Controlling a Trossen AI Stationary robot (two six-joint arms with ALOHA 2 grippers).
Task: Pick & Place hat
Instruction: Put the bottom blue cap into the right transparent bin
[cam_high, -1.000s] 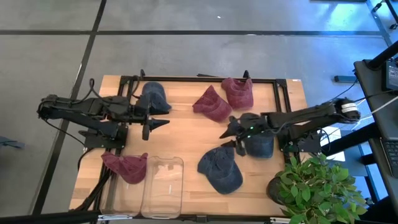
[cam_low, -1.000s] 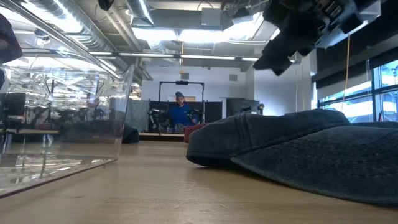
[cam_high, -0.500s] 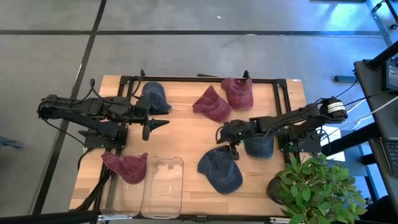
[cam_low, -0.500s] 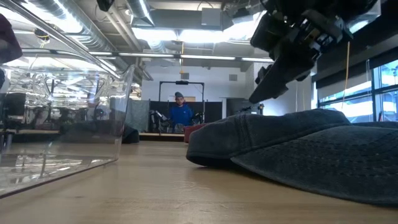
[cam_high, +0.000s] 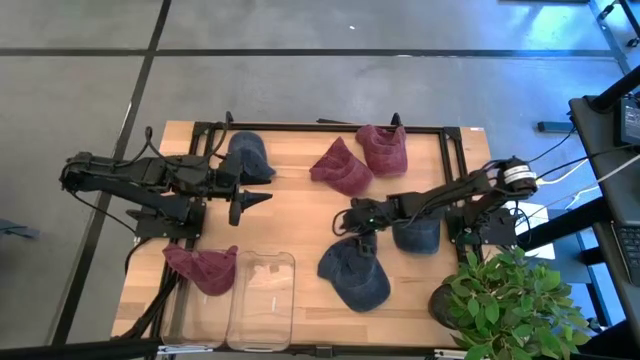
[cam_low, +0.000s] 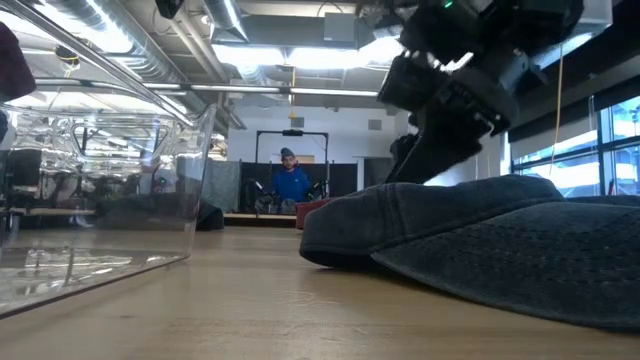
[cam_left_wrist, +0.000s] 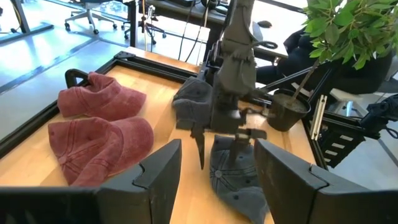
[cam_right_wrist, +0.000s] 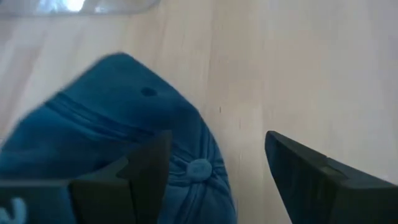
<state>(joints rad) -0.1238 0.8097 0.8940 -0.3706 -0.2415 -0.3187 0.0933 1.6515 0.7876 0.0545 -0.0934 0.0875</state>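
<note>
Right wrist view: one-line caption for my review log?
Open right gripper poised just above the blue cap on the wooden table.

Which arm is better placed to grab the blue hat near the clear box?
The right. Its open gripper hangs just above the blue hat beside the clear box. The left gripper, also open, waits across the table.

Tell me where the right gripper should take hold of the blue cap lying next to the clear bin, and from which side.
Probably the crown near its top button. The blue cap lies crown-up on the table, soft fabric bulging upward, so a pinch from straight above should gather it. The right gripper hangs open above that edge of the crown, one finger over the fabric; the flat brim pointing away from the clear bin offers less to pinch.
</note>
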